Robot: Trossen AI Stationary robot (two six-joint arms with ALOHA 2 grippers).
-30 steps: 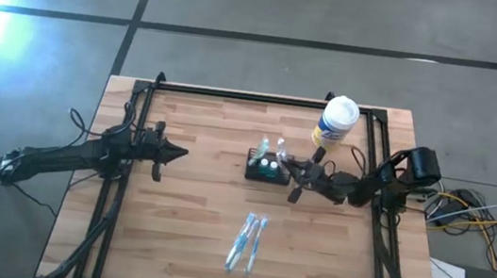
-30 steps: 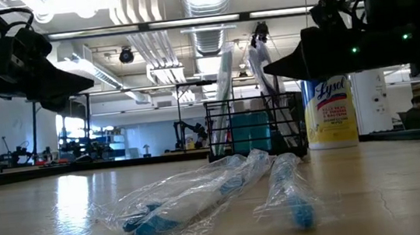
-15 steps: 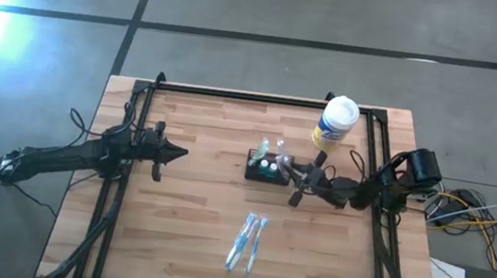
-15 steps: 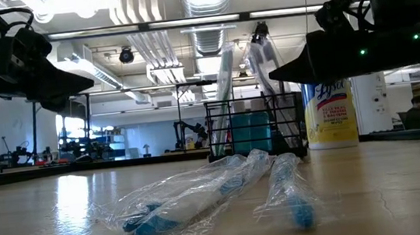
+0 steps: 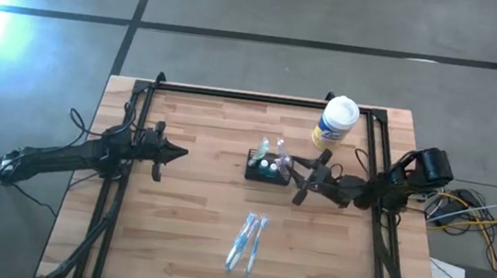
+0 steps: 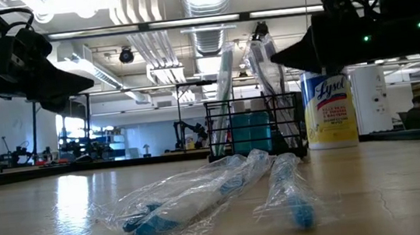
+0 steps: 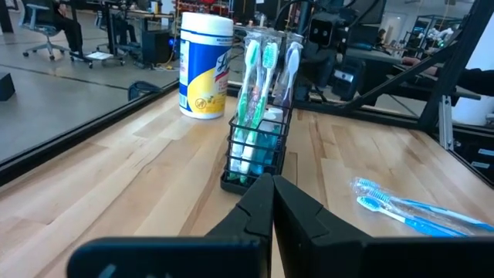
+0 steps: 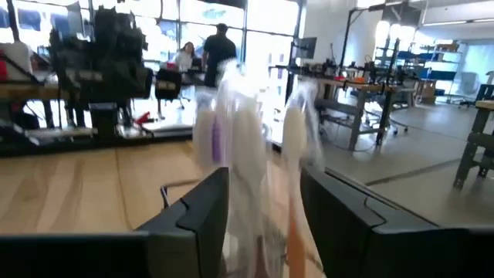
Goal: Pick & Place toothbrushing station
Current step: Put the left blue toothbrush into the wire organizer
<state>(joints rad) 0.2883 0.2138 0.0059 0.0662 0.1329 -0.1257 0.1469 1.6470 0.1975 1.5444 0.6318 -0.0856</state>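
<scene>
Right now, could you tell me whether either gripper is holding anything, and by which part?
Nothing is held. The right gripper stands open beside the toothbrushing station, and the left gripper is shut on nothing.

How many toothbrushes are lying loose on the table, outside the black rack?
3. All are wrapped toothbrushes lying side by side, nearer the table's front edge than the black rack. More stand in the rack.
</scene>
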